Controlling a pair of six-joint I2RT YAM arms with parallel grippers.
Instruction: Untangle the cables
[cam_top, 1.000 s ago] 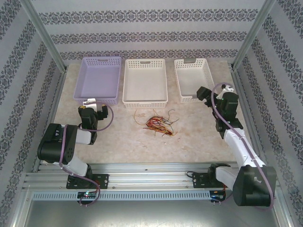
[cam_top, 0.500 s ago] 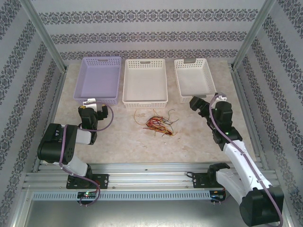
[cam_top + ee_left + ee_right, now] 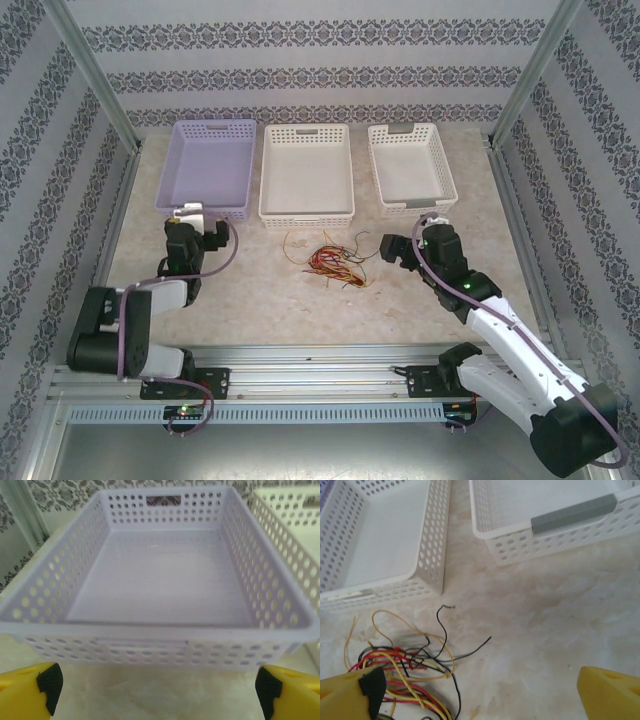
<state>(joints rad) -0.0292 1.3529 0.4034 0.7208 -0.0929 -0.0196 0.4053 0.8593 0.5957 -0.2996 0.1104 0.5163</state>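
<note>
The cables [image 3: 335, 262] lie in a tangled heap of thin red, yellow and black wires on the table, just in front of the middle white basket. In the right wrist view the cables [image 3: 405, 665] sit at the lower left, with loose black ends trailing right. My right gripper [image 3: 395, 248] hovers just right of the heap. It stands open [image 3: 480, 692] with nothing between its yellow fingers, the left fingertip over the edge of the tangle. My left gripper [image 3: 190, 216] is open [image 3: 157, 692] and empty, facing the near wall of the purple basket [image 3: 150, 630], far left of the cables.
Three baskets stand in a row at the back: purple [image 3: 213, 124], middle white [image 3: 305, 128] and right white [image 3: 418, 207]. The right wrist view has the middle white basket [image 3: 432, 535] and the right one [image 3: 520, 545] with a grey tab [image 3: 572, 514]. Metal frame posts flank the table.
My right arm has swung left from beside the right white basket down towards the cables. The left arm's base link has shifted; its gripper stays by the purple basket. Both grippers remain open.
</note>
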